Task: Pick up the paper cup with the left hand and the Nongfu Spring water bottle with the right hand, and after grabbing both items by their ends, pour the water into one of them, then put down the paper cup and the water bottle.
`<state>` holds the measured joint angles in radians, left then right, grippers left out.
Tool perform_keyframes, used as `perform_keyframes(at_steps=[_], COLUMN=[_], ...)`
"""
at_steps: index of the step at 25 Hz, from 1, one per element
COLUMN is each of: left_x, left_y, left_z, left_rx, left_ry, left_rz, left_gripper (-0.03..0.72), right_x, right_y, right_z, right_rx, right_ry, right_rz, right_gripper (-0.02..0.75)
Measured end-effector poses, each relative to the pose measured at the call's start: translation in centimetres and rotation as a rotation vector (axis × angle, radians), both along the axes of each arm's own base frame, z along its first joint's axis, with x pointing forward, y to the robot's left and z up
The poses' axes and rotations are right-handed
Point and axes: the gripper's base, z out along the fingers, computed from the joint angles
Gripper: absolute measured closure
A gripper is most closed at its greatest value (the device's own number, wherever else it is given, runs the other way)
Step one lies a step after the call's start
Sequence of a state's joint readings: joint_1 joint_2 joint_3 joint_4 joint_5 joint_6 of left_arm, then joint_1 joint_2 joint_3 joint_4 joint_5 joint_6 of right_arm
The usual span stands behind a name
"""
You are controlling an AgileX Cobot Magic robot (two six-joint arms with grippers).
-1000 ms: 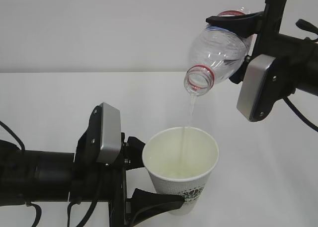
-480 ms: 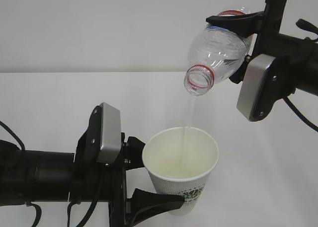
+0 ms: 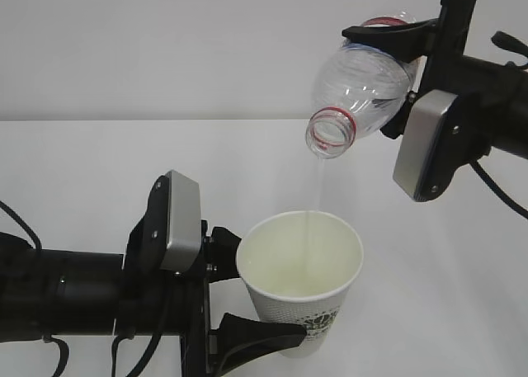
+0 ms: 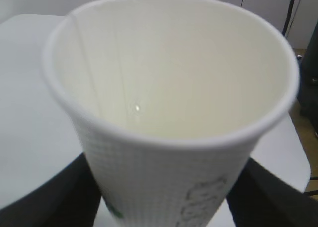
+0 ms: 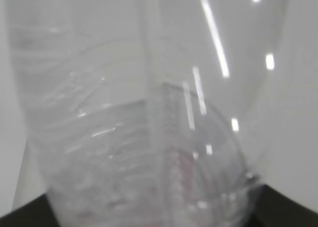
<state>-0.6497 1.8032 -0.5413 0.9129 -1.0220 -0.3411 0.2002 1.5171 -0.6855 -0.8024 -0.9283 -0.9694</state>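
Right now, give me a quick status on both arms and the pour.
Left hand grips paper cup, upright. Right hand holds water bottle tipped, thin water stream falling into cup. Nothing in the way.

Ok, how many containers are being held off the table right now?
2. The paper cup sits low in the left hand; the Nongfu Spring water bottle is tipped above it in the right hand. No others visible.

water (image 3: pixel 316 197) stream thinner than before, paler against the wall
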Motion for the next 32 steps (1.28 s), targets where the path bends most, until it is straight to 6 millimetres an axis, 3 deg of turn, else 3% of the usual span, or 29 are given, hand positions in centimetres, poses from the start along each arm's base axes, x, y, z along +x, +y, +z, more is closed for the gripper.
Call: perform_keyframes(at_steps=[32], left_x=[0.0], left_y=[0.0], left_z=[0.0], left_rx=[0.0], left_ry=[0.0], left_rz=[0.0], left_gripper=[0.153], right_x=[-0.03], right_y=[0.03], right_z=[0.1], right_rx=[0.003], right_ry=[-0.013], right_rz=[0.005], right_gripper=[0.325])
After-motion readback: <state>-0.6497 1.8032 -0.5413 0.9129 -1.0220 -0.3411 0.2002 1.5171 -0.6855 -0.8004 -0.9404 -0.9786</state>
